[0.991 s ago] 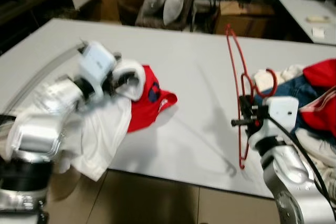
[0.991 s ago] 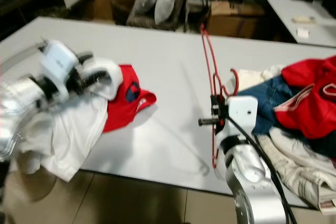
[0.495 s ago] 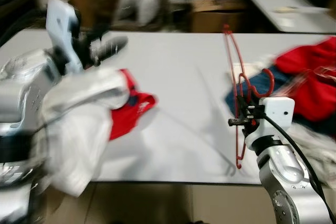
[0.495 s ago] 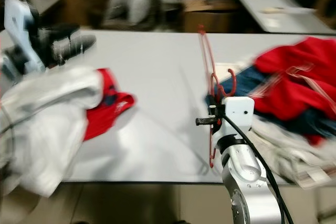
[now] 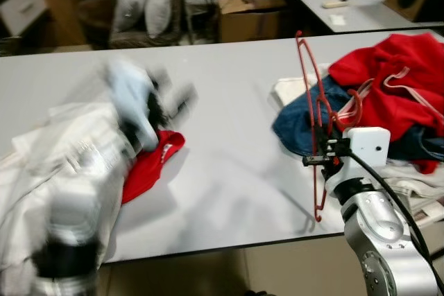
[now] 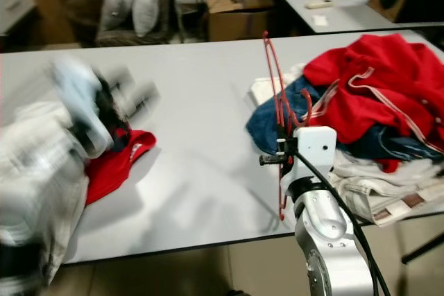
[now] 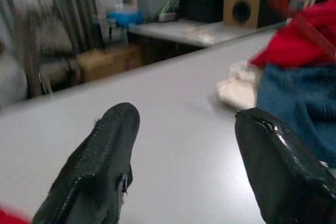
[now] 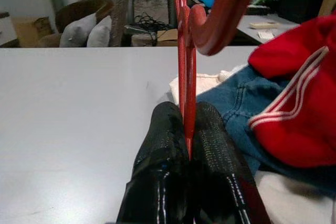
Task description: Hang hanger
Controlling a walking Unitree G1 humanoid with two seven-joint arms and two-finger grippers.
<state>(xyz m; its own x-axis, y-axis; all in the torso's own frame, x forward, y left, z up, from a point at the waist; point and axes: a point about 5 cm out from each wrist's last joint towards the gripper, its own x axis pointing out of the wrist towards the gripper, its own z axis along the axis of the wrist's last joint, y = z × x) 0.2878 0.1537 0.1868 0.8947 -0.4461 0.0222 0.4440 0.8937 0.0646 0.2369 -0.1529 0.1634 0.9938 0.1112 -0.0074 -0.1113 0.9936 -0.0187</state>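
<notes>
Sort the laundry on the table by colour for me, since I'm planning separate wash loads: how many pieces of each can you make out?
Red garment: 2, one in the heap, one small near the left arm
Blue denim garment: 1
White garment, lying by the left arm: 1
Pale cloth under the heap: count unclear
Total: at least 5

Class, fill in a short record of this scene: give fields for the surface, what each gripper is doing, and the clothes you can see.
surface: grey table
right gripper: shut on red hanger, held upright
left gripper: open, over the table, blurred
near left arm: white cloth, red garment
near right arm: clothes pile of red, blue and white items
</notes>
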